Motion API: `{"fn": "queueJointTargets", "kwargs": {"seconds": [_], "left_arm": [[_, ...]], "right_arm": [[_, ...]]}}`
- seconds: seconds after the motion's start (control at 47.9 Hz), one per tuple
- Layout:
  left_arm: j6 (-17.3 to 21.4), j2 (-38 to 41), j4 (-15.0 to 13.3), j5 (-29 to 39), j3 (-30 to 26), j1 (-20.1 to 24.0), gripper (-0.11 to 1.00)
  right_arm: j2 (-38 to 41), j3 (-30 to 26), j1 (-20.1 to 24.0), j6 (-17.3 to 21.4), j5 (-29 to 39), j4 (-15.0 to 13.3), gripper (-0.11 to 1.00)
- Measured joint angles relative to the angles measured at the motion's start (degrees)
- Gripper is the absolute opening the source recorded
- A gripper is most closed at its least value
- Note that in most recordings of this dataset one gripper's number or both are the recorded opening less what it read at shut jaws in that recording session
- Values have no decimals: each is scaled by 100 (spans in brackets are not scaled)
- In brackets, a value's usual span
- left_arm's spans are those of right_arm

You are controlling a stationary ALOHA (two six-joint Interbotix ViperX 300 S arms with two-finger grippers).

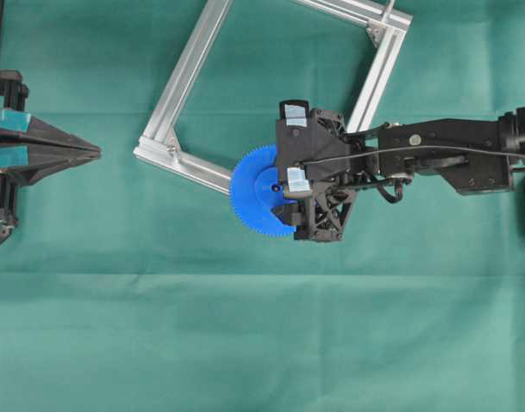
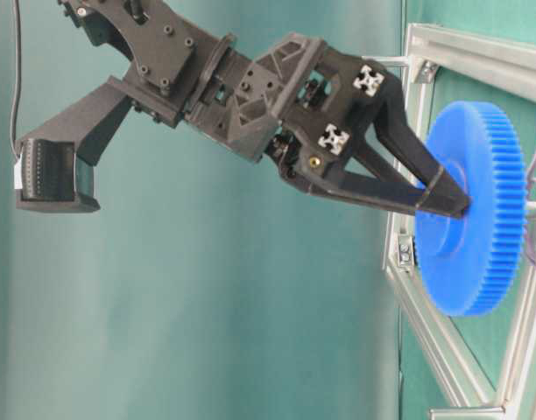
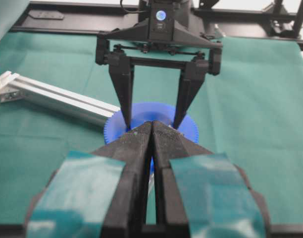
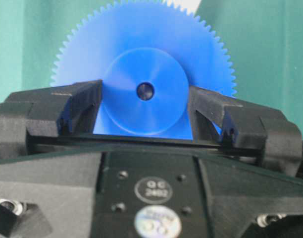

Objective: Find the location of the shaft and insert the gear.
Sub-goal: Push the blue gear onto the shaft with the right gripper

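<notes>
Two black jaws of the right gripper (image 4: 144, 121) clamp the raised hub of the bright blue plastic toothed gear (image 1: 256, 202).
Overhead, it lies mid-picture over the silver aluminium frame (image 1: 187, 75)'s lower bar; the table-level view shows a thin silvery pin (image 2: 534, 208) behind it. Left gripper (image 1: 98, 152), far left, is closed, empty, green tabletop (image 1: 262, 343) open below.

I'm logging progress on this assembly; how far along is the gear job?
Done: the right hand has the blue gear picked up, fingers clamping its raised hub, and has carried it to the aluminium frame. In hand: the gear sits over the frame's lower bar, its centre hole showing dark. Left: whether it is seated on the shaft cannot be told; releasing remains. The left hand waits shut, apart.
</notes>
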Motion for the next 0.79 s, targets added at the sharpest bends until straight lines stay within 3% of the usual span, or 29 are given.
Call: {"fn": "queueJointTargets", "kwargs": {"seconds": [0.794], "left_arm": [[0, 18, -9, 0, 0, -9, 1]], "right_arm": [[149, -185, 0, -35, 387, 105, 69]]}}
